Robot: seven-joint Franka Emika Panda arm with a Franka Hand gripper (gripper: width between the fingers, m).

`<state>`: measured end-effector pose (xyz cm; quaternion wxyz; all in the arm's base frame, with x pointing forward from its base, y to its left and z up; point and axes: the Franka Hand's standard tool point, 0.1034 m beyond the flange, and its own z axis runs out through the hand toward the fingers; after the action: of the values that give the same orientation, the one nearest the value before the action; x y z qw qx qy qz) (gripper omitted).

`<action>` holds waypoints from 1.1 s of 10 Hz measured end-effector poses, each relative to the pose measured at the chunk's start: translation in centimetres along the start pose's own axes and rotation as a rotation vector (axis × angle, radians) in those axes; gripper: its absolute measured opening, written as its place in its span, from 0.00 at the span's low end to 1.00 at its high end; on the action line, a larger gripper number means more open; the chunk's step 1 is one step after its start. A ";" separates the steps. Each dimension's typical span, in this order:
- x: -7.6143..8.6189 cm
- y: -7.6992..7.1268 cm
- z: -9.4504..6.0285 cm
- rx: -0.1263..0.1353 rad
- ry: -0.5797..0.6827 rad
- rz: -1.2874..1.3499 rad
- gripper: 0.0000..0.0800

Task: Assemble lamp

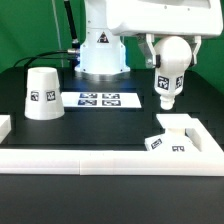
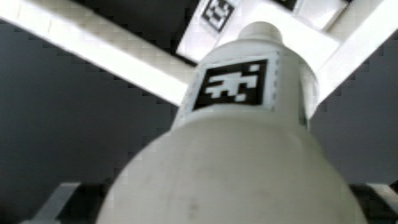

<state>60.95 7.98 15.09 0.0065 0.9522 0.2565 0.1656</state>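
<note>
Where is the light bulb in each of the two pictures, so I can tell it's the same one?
Exterior view: the bulb hangs in the end effector at the exterior view's right, in the air, with the base lower down nearby.
Wrist view: the bulb fills the middle of the picture, seen lengthwise.
Shared landmark: the square tag on the bulb's side.

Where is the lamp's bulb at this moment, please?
On the exterior view's right, the bulb hangs in the gripper, clear of the table, above the square base by the white rail.
</note>
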 end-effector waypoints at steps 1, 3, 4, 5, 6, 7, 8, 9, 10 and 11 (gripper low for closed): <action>-0.1 -0.1 0.1 0.001 -0.002 0.000 0.72; -0.1 0.1 0.2 -0.008 0.014 -0.002 0.72; 0.0 0.4 0.2 -0.019 0.036 -0.003 0.72; 0.1 0.4 0.3 -0.026 0.051 -0.017 0.72; 0.6 0.5 0.4 -0.041 0.083 -0.034 0.72; 0.9 0.6 0.5 -0.051 0.105 -0.037 0.72; 1.1 0.6 0.6 -0.057 0.119 -0.039 0.72; 1.1 0.6 0.8 -0.067 0.142 -0.039 0.72; 0.9 0.2 0.9 -0.064 0.138 -0.042 0.72; 0.7 0.1 1.0 -0.062 0.135 -0.042 0.72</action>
<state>61.91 8.33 14.37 0.0222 0.9326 0.2712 0.2373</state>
